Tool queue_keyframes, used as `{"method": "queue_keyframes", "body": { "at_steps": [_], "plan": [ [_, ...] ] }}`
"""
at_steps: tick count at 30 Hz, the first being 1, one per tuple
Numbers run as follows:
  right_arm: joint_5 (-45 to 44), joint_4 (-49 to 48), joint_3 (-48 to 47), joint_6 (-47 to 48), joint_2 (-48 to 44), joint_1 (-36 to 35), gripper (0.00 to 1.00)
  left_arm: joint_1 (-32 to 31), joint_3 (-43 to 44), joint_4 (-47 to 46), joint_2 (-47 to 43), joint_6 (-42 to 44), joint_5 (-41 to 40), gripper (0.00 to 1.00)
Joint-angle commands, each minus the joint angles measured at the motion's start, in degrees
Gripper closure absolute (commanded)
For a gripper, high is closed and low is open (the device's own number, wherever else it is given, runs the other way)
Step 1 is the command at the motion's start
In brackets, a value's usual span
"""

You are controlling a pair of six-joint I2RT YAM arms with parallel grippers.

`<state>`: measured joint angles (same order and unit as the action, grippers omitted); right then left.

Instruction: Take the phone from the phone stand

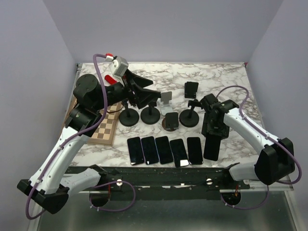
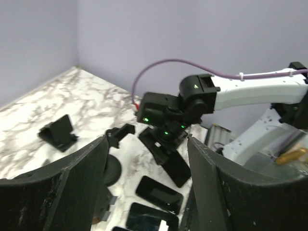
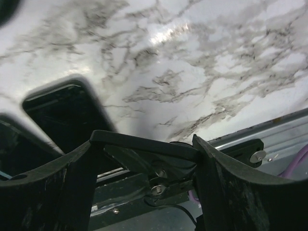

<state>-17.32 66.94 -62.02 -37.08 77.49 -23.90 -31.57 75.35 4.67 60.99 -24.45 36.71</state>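
my right fingers point(image 3: 236, 187) clamp the phone point(image 1: 211, 148) beside the row of phones point(image 1: 163, 150) on the tabletop point(image 1: 226, 77); my left fingers point(image 2: 72, 183) stand apart.

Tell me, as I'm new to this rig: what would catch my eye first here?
A row of five phones lies flat along the near edge of the marble table. Behind it are several black stands on round bases, with the left gripper open beside them. At the row's right end the right gripper holds a sixth phone.
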Motion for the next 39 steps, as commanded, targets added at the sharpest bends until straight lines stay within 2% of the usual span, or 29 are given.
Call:
{"method": "queue_keyframes", "body": {
  "at_steps": [1, 6, 10, 14, 20, 23, 28, 39],
  "plan": [
    [-3.47, -3.23, 5.23, -4.45, -0.02, -0.09, 0.99, 1.68, -3.01, 7.38, -3.84, 8.52, -6.3, 0.24],
    [-11.54, -0.73, 3.93, -8.3, 2.38, -0.04, 0.99, 1.9, -9.09, 4.37, -7.34, 9.63, -8.71, 0.22],
    [-9.05, -2.09, 4.66, -7.83, 6.69, -0.04, 0.99, 2.37, -9.73, 4.15, -8.31, 9.42, -8.92, 0.22],
    [-7.29, -4.56, 5.95, -7.16, 7.67, -0.09, 0.99, 2.48, -10.74, 4.42, -9.76, 10.4, -12.52, 0.22],
    [-2.7, -8.75, 8.4, -6.53, 9.16, -0.09, 0.9, 2.57, -11.5, 4.96, -11.28, 11.39, -17.7, 0.22],
    [-1.43, -10.28, 10.22, -6.68, 8.69, -0.05, 0.8, 2.57, -11.46, 5.44, -11.22, 12.0, -19.03, 0.22],
    [-1.63, -11.86, 11.46, -7.65, 6.62, -0.09, 0.68, 2.57, -11.54, 5.47, -11.29, 12.22, -19.46, 0.22],
    [-1.64, -18.62, 14.47, -10.99, 2.85, -0.09, 0.58, 2.57, -12.25, 4.83, -11.6, 12.14, -19.95, 0.22]
  ]
}}
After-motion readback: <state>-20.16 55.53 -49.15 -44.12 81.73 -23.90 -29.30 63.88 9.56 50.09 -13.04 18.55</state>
